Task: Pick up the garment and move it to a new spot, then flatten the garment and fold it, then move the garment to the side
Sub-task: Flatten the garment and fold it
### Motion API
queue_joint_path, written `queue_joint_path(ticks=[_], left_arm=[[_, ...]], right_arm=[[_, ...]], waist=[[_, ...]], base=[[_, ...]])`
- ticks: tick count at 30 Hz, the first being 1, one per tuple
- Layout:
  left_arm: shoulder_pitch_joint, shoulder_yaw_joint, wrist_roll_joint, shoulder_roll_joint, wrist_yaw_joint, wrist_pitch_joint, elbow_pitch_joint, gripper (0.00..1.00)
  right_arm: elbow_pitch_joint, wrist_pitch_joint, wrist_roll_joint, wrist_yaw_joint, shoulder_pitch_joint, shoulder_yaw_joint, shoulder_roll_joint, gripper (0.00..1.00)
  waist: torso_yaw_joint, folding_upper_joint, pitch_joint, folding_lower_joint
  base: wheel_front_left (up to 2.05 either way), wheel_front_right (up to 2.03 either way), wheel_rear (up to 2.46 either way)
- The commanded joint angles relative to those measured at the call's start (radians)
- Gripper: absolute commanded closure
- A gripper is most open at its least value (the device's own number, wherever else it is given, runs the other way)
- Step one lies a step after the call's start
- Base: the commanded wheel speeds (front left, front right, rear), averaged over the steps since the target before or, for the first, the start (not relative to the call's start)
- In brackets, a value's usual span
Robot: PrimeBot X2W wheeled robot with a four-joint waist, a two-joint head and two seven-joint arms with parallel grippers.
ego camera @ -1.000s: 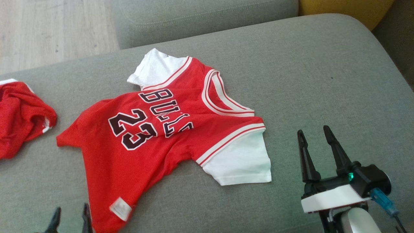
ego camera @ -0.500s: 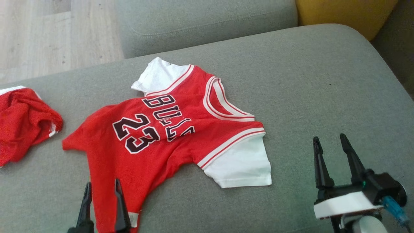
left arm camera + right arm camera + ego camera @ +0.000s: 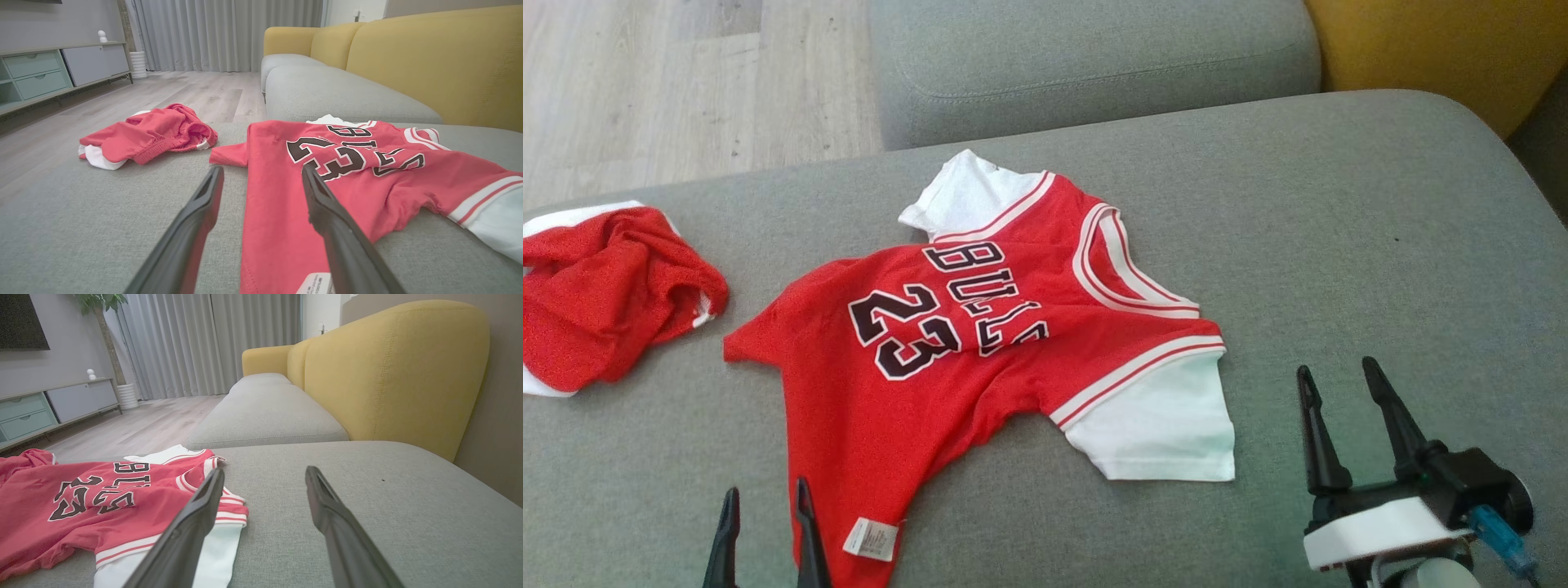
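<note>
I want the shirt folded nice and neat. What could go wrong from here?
The left hand is open at the bottom edge of the jersey, one finger over cloth, one over cushion; it might grab only a corner and bunch it. The jersey is creased across the letters, so a fold now could come out crooked. The crumpled red garment lies close by; they could tangle.

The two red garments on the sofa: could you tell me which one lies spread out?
The jersey printed 23; the other red garment is crumpled.
</note>
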Motion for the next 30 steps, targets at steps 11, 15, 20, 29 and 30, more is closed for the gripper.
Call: queue_joint_path(ticks=[11, 15, 20, 29, 30], left_arm=[[0.005, 0.036, 0.109, -0.021, -0.135, 0.015, 0.071, 0.0], [0.008, -0.003, 0.111, 0.001, -0.167, 0.158, 0.097, 0.0], [0.0, -0.022, 0.097, 0.004, -0.179, 0.267, 0.061, 0.0], [-0.011, -0.036, 0.101, 0.011, -0.17, 0.33, 0.066, 0.0], [-0.012, -0.037, 0.1, 0.011, -0.17, 0.33, 0.065, 0.0]], right_arm=[[0.009, 0.006, -0.034, 0.008, -0.044, 0.098, -0.005, 0.0], [0.079, 0.108, -0.058, 0.008, -0.065, 0.13, -0.005, 0.0], [0.127, 0.217, -0.076, 0.008, -0.086, 0.123, -0.005, 0.0], [0.167, 0.315, -0.085, 0.008, -0.115, 0.127, -0.005, 0.0], [0.168, 0.322, -0.085, 0.008, -0.116, 0.127, -0.005, 0.0]], waist=[[0.025, -0.0001, 0.022, 0.0], [0.036, -0.0001, 0.035, 0.0], [0.055, -0.0001, 0.061, 0.0], [0.06, -0.0001, 0.098, 0.0], [0.06, -0.0001, 0.102, 0.0]], base=[[0.0, 0.0, 0.0], [0.0, 0.0, 0.0], [0.0, 0.0, 0.0], [0.0, 0.0, 0.0], [0.0, 0.0, 0.0]])
